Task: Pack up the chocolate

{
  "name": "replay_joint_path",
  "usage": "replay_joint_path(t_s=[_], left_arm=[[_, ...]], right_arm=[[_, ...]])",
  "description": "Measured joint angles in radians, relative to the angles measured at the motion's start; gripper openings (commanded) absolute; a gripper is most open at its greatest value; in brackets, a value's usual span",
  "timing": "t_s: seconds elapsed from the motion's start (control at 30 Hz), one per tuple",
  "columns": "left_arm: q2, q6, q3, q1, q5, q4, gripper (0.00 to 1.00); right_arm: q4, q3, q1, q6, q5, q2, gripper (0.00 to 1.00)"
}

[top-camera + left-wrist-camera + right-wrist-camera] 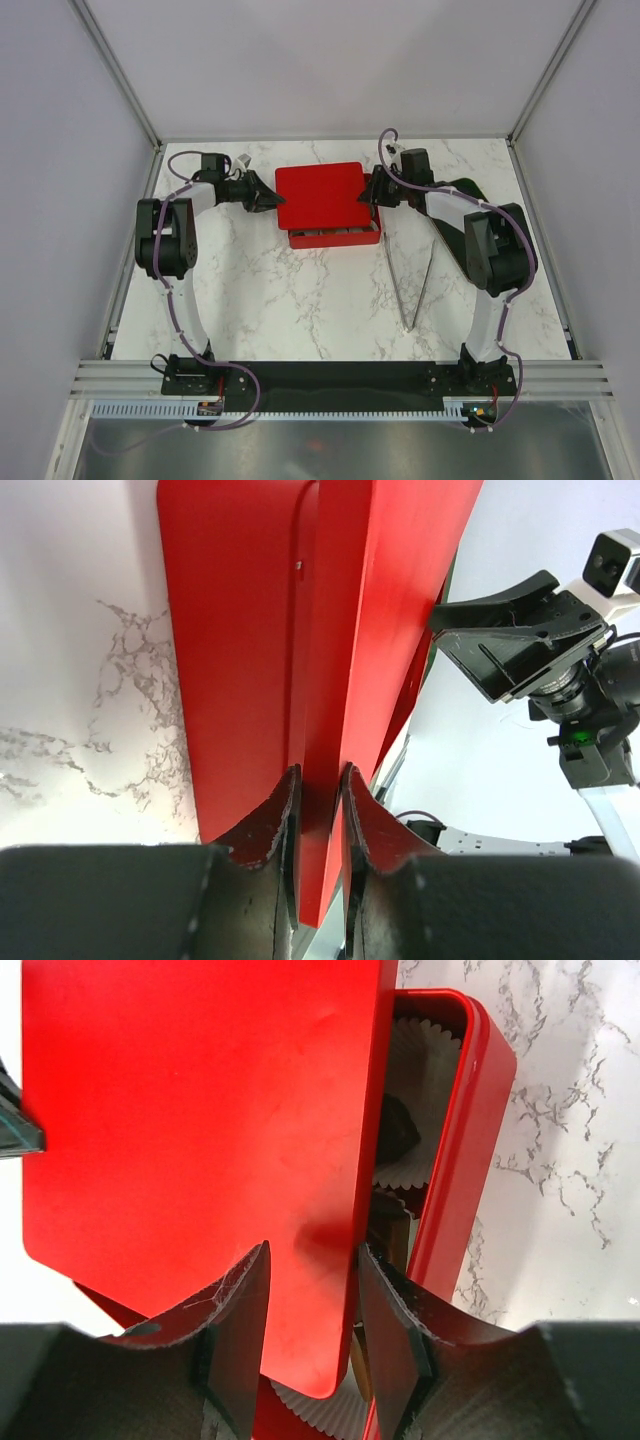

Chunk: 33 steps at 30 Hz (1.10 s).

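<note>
My left pincer (318, 780) pinches the thin edge of the red lid (250, 630). My right pincer (312, 1290) straddles the opposite edge, though I can't tell if it presses. The lid hides most of the box (470, 1160). Only my right camera catches the chocolate (396, 1130), dark in a paper cup (420, 1060); from above it is too small to make out.

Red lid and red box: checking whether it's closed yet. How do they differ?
The lid is pinched at its edge by the left hand, the right hand at its other edge; the box rests on the table. The lid is plain; the box holds white paper cups and chocolate. The lid sits offset, leaving the box's near row uncovered. Both are red.
</note>
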Motion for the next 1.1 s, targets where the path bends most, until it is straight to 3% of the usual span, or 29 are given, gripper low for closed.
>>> replay_joint_path(t_s=[0.27, 0.57, 1.1], left_arm=[[0.002, 0.0, 0.005, 0.002, 0.0, -0.018, 0.02], [0.002, 0.01, 0.005, 0.003, -0.006, -0.035, 0.06], [-0.021, 0.048, 0.021, -0.032, -0.091, -0.112, 0.15]], right_arm=[[-0.051, 0.035, 0.021, -0.019, 0.052, 0.009, 0.51], [-0.049, 0.042, 0.011, 0.0, 0.012, 0.023, 0.39], [-0.018, -0.014, -0.015, 0.02, -0.019, -0.01, 0.34]])
